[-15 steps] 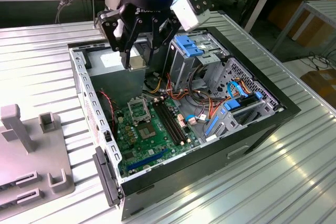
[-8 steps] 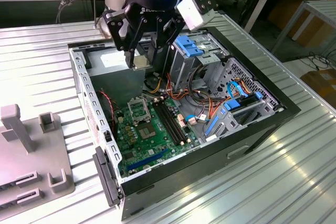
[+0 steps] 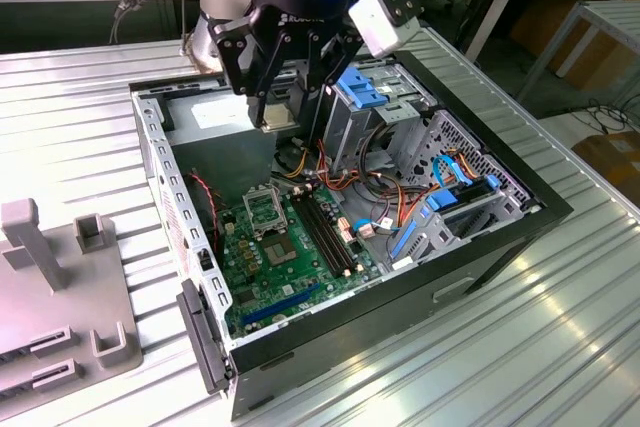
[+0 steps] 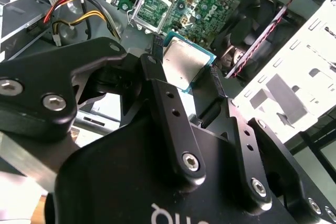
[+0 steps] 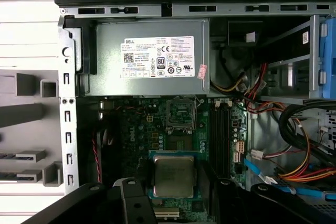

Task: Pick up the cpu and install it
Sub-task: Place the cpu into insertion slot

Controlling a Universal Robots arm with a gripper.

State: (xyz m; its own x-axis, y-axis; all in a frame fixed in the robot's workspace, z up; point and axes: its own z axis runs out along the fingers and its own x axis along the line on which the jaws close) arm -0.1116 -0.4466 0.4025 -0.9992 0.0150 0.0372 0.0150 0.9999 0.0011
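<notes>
The cpu (image 5: 173, 176) hangs flat above the motherboard (image 3: 300, 257), the end effector (image 4: 184, 57) clamped on its edges, seemingly keeping it level for seating.

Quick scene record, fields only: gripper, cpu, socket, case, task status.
gripper: shut on the cpu, raised above the open computer case
cpu: gripped by two opposite edges, silver metal top facing both wrist views
socket: metal-framed, on the green motherboard, no cpu in it
case: lying open-side up on the ribbed metal table
status: cpu picked up, not yet installed
</notes>
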